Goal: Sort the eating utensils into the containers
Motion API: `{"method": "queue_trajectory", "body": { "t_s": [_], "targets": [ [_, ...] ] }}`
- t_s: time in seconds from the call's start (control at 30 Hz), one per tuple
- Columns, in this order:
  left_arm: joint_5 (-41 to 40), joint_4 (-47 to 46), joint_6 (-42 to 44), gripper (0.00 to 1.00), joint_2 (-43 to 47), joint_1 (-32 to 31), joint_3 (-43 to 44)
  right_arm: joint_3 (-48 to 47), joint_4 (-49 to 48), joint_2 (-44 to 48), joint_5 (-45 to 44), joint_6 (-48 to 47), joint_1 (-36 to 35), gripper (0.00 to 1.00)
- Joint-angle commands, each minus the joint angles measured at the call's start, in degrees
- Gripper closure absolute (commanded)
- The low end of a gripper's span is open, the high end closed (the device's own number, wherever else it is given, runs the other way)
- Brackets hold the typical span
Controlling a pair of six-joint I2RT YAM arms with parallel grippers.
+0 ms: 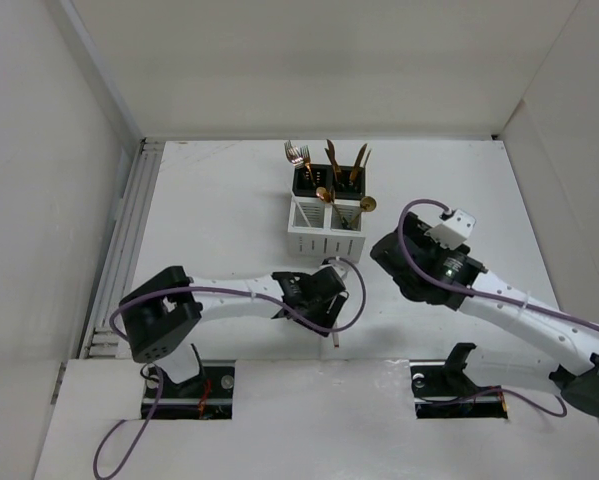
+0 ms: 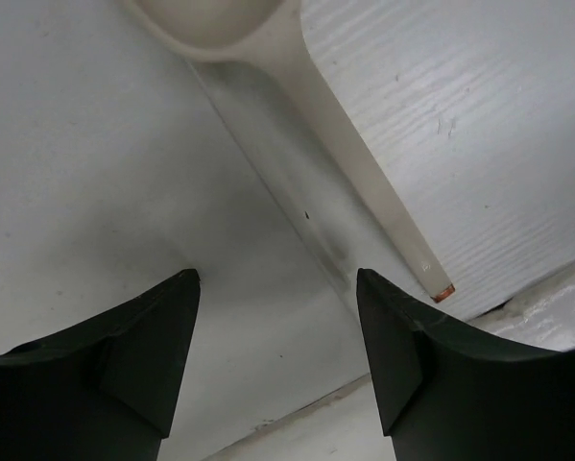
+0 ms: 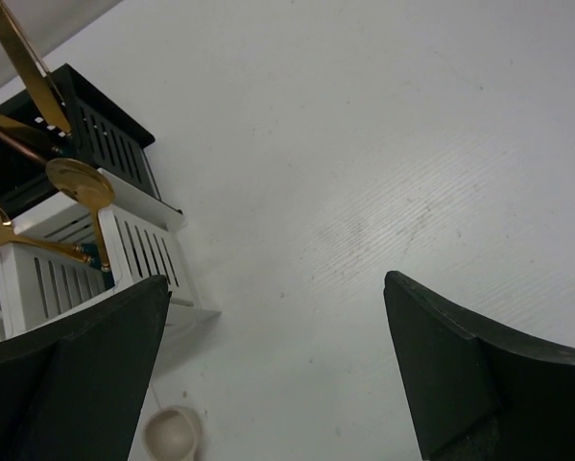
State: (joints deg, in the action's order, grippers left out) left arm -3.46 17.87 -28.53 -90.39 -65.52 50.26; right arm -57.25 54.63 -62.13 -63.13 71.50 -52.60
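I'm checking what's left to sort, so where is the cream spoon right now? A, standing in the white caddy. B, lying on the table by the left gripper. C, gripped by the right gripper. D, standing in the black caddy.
B: the cream spoon lies on the table just ahead of the left gripper, whose jaws stand apart with nothing between them.

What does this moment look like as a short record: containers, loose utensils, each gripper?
containers: black caddy directly behind white caddy
sorted: utensils standing in both caddies
loose: cream spoon lying flat on the table, the only one seen there
left gripper: open, fingertips just short of the spoon's handle end, nothing held
right gripper: open, empty, beside the white caddy
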Motion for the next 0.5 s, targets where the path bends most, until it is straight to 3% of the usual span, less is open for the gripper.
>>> {"method": "queue_trajectory", "body": {
  "t_s": [0.0, 0.17, 0.27, 0.33, 0.37, 0.47],
  "targets": [
    [-3.83, 4.1, -2.49, 0.37, -0.84, 0.21, 3.61, 0.56, 1.88, 3.93, -2.96, 1.09, -0.49, 0.02],
    [-3.3, 3.58, -2.49, 0.38, -6.89, 0.21, 6.24, 4.16, 2.49, 9.56, -4.37, 1.62, -0.49, 0.02],
    [-2.61, 3.58, -1.44, 0.44, -10.14, 0.21, 8.88, 4.7, 3.72, 12.55, -4.37, 1.62, -0.49, 0.02],
    [-1.99, 5.33, -1.44, 0.55, -12.08, 0.21, 9.67, 5.31, 3.73, 13.17, -4.37, 1.62, -0.49, 0.02],
    [-1.98, 6.21, -1.44, 0.73, -13.14, 0.21, 9.68, 5.31, 3.73, 13.96, -5.06, 1.62, -0.49, 0.02],
    [0.29, 7.71, -1.44, 0.97, -17.0, 0.21, 10.38, 5.31, 4.43, 14.49, -6.3, 1.62, -0.49, 0.02]
  ]
}}
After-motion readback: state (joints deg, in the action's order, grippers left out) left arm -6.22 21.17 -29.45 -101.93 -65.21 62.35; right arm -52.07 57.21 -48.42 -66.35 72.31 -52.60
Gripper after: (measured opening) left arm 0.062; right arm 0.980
